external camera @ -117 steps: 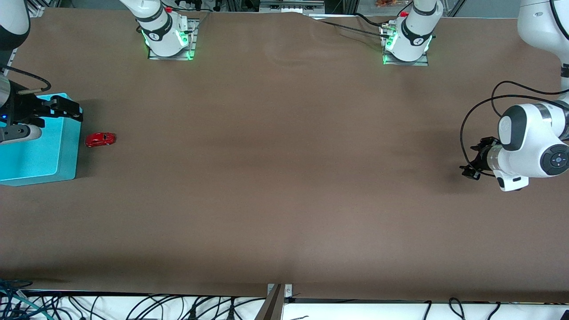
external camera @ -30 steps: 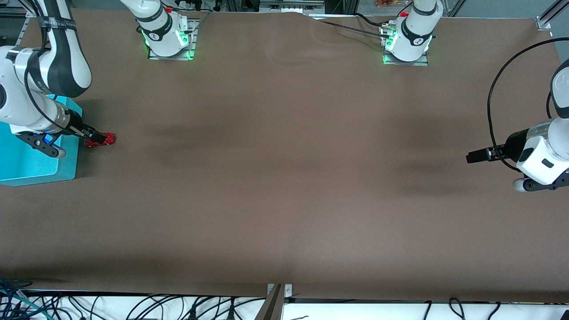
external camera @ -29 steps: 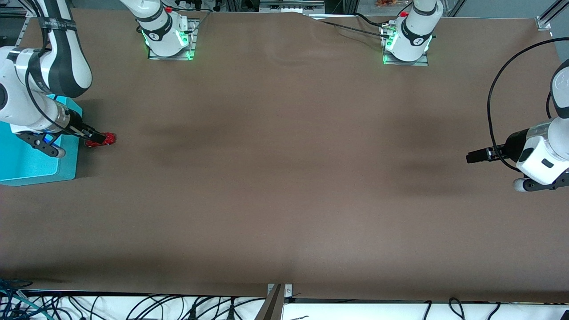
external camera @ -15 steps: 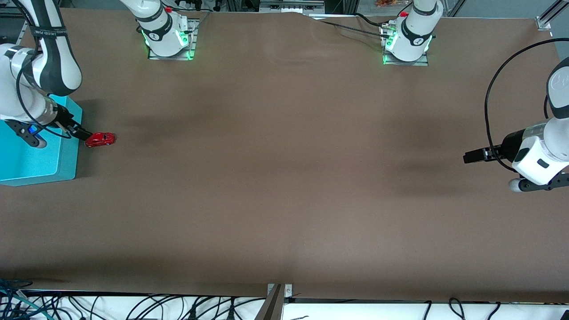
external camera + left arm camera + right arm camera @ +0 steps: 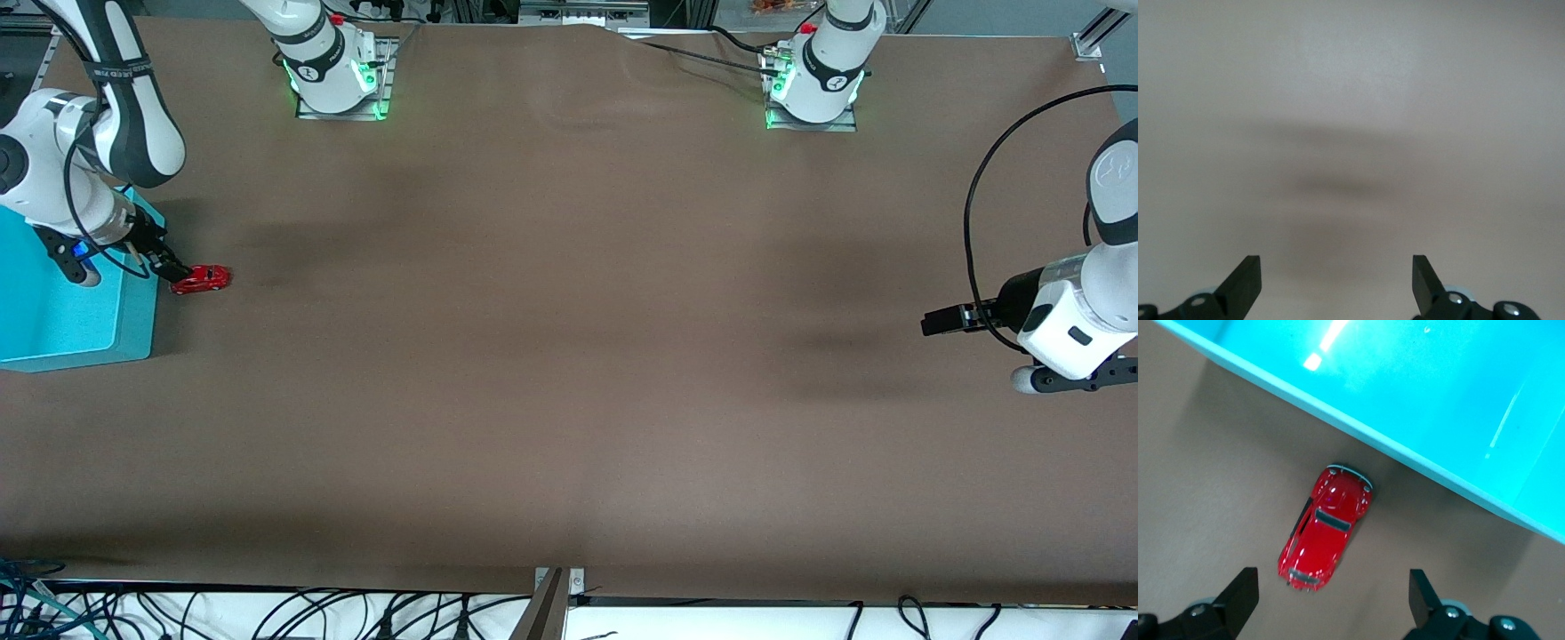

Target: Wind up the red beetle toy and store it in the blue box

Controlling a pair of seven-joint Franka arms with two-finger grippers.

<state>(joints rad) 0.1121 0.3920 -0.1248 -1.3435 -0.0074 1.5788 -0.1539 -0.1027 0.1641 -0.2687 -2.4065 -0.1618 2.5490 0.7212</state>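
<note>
The right arm comes from its base at the top of the front view, loops out past the right arm's end of the surface and bends back down, its wrist tilted so the right gripper sits low at the 9 o'clock end of the toy. Its jaws stand open and hold nothing; in the right wrist view the two dark fingertips flank the toy with brown surface showing between each tip and the red body.

The toy rests on its wheels on the surface, just beside the box, at about 3 o'clock from the box's wall in the front view. The wrist view shows one rounded end of the toy close to the box's rim, though whether they touch cannot be told. The box sits at the right arm's end of the surface, partly cut off by the front view's edge.

The left arm waits at its own end of the surface, forearm level, the left gripper pointing almost straight down over bare surface, jaws open and empty.

From the toy toward 3 o'clock, a wide stretch of bare brown surface runs to the left gripper.

No readable writing shows on the toy or the box.
</note>
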